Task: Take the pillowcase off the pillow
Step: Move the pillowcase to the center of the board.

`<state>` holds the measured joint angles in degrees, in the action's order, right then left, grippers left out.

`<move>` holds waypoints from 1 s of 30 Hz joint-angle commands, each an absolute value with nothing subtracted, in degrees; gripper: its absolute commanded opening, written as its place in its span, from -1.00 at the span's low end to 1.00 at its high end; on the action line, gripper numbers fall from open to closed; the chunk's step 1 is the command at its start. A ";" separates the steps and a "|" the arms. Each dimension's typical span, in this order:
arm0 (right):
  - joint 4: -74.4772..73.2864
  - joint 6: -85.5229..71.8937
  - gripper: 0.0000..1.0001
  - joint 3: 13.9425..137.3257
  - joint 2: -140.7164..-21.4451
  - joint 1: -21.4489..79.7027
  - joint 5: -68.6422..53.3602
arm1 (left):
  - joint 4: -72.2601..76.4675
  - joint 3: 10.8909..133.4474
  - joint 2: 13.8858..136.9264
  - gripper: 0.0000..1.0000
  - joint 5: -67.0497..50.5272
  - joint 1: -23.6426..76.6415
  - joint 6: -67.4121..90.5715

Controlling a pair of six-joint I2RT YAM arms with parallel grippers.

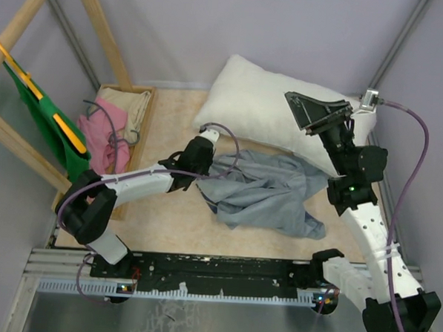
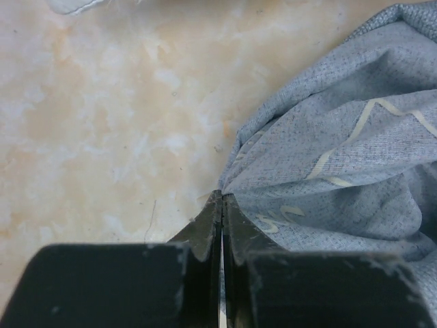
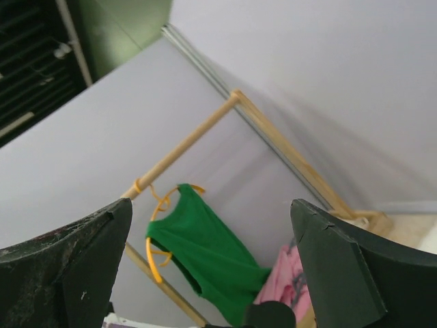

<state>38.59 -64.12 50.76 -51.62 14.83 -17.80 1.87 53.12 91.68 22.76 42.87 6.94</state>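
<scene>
Left jaws pinch the pillowcase edge — hidden from overhead.

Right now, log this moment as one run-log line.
left pincer: shut on pillowcase edge | right pincer: open, empty, above pillow | pillow: out of pillowcase

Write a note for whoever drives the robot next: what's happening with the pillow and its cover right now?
Left gripper: shut, apparently pinching the far-left edge of the pillowcase.
Right gripper: open, empty, raised above the pillow.
Things: the pillow lies bare at the back of the table. The pillowcase lies crumpled in front of it, pale side out, its far edge against the pillow.
Done: the cover looks off, though the right arm hides part of the pillow.
Left: probably pull the cover clear and check that nothing is caught.
</scene>
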 commanded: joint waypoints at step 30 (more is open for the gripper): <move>25.53 -44.66 0.98 59.16 -59.06 15.47 -14.73 | -20.37 66.28 79.05 -0.84 28.30 20.22 4.15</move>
